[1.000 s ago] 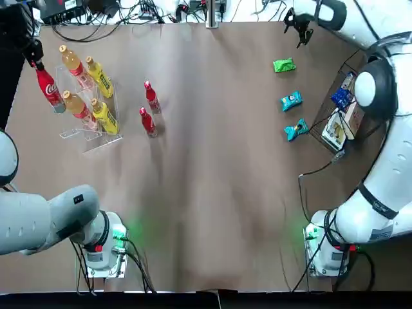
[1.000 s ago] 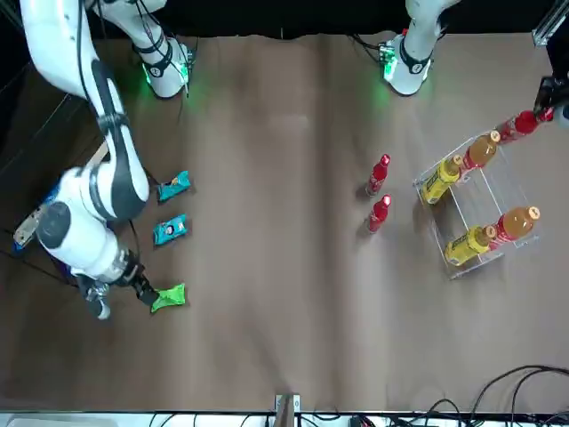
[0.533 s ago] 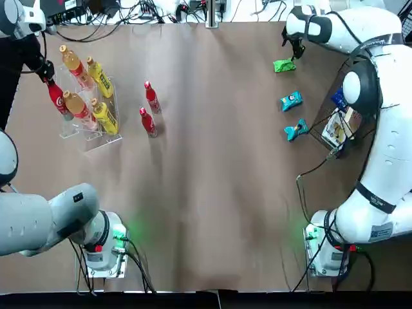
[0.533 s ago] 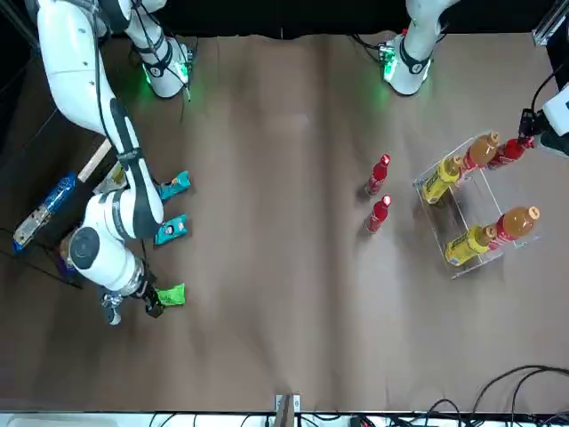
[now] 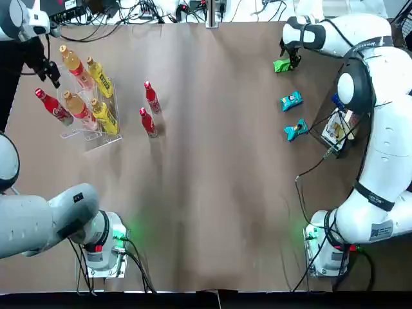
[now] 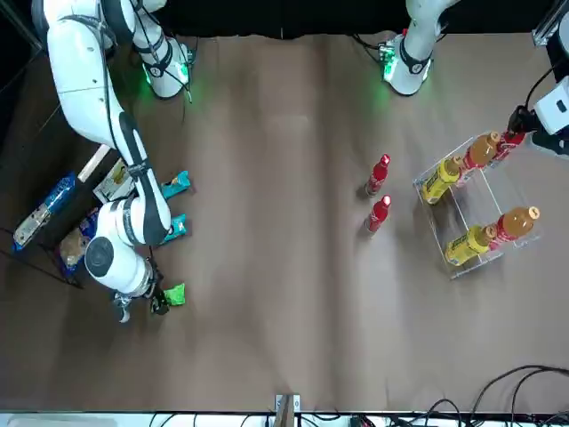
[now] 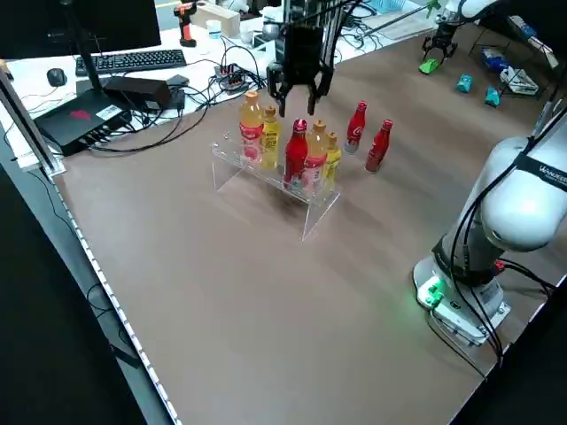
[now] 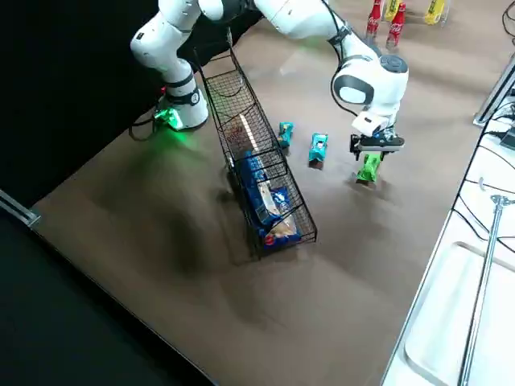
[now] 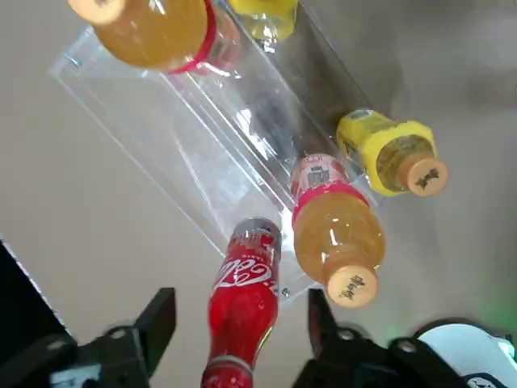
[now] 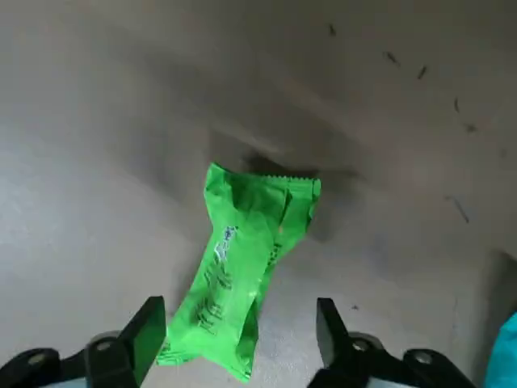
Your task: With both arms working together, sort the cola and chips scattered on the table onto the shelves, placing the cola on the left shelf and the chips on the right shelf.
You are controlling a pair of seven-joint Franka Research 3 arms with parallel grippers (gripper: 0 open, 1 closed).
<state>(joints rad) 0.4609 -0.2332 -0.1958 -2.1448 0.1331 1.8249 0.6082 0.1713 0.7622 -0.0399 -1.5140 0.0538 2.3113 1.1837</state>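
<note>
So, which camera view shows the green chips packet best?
The right wrist view: green packet large, print visible. Top, front and both side views: small, near the right gripper. Left wrist view: not visible.

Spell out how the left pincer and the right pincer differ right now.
Place: the left pincer is over the clear rack; the right pincer is by the green packet.
Nearby item: the left pincer has a cola standing upright beneath it; the right pincer has the packet lying on the table.
Shared: both are open and hold nothing.
</note>
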